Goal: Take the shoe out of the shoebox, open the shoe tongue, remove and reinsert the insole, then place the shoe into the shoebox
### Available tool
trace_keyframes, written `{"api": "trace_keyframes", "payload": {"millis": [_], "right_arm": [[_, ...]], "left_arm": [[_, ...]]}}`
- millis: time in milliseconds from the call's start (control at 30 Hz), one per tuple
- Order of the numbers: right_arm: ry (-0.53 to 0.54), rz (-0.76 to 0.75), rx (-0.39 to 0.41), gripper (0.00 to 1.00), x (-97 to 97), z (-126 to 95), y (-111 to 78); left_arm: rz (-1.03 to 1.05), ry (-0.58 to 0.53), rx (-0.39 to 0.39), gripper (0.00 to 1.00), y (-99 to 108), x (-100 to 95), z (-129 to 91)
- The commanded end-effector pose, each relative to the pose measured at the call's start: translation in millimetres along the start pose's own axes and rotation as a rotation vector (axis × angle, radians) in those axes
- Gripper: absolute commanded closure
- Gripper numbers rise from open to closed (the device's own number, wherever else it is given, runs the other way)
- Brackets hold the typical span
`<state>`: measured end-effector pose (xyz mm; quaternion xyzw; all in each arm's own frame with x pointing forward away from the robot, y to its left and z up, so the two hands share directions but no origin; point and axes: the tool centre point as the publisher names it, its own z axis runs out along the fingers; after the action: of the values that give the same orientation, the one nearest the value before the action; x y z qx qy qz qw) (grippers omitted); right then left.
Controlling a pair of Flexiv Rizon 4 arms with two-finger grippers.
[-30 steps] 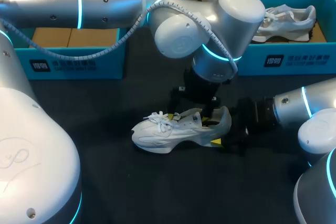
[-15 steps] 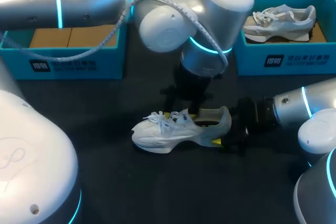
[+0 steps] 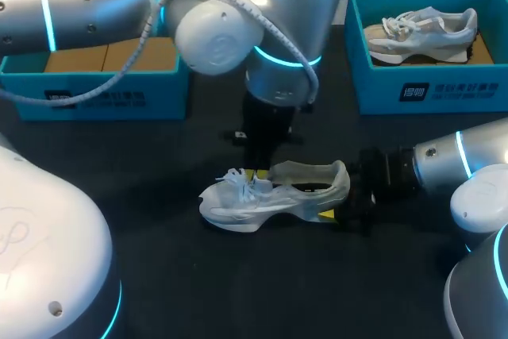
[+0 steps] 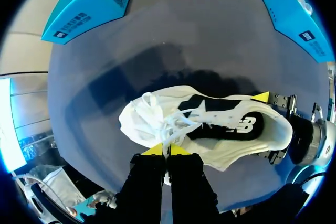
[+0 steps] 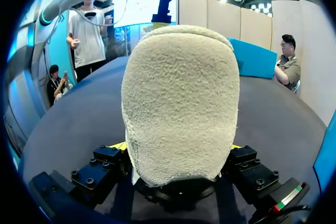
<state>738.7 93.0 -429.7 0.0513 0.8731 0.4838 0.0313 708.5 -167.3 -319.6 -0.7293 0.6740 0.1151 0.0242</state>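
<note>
The left arm (image 3: 95, 5) comes in from the left, reaches past the middle and turns its wrist straight down. The left gripper (image 4: 167, 150) points at the table with its yellow tips pressed together. It appears to pinch the laces (image 4: 169, 124), though the contact is hard to make out. The right arm (image 3: 452, 160) lies low, coming in from the right. The right gripper (image 3: 340, 200) slants down, its fingers clamping the heel of the shoe (image 3: 262, 200) from both sides.
</note>
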Motion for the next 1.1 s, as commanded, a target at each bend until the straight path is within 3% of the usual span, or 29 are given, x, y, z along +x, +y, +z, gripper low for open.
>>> {"api": "trace_keyframes", "payload": {"millis": [33,300,467,667,833,867,900,967,1000,1100], "right_arm": [[-0.002,0.0,0.003,1.0,0.8,6.2,-1.9],[-0.002,0.0,0.003,1.0,0.8,6.2,-1.9],[-0.002,0.0,0.003,1.0,0.8,6.2,-1.9],[-0.002,0.0,0.003,1.0,0.8,6.2,-1.9],[-0.002,0.0,0.003,1.0,0.8,6.2,-1.9],[-0.002,0.0,0.003,1.0,0.8,6.2,-1.9],[-0.002,0.0,0.003,1.0,0.8,6.2,-1.9],[-0.002,0.0,0.003,1.0,0.8,6.2,-1.9],[-0.002,0.0,0.003,1.0,0.8,6.2,-1.9],[-0.002,0.0,0.003,1.0,0.8,6.2,-1.9]], "left_arm": [[-0.003,0.064,0.001,1.0,3.3,-16.3,-1.6],[-0.045,0.082,-0.02,1.0,-3.0,-35.0,8.4],[-0.082,0.074,0.0,1.0,-9.1,-40.0,28.3],[-0.068,0.145,0.019,1.0,-10.3,-45.9,44.9],[-0.055,0.154,-0.008,1.0,-13.0,-47.8,58.8],[-0.059,0.151,-0.008,0.97,-13.5,-48.2,61.1],[-0.075,0.149,0.004,0.86,-13.9,-48.8,63.1],[-0.095,0.147,-0.002,0.75,-16.0,-50.9,66.6],[-0.109,0.156,-0.018,0.61,-17.8,-53.5,68.5],[-0.119,0.153,-0.031,0.42,-19.3,-57.9,71.5]]}}
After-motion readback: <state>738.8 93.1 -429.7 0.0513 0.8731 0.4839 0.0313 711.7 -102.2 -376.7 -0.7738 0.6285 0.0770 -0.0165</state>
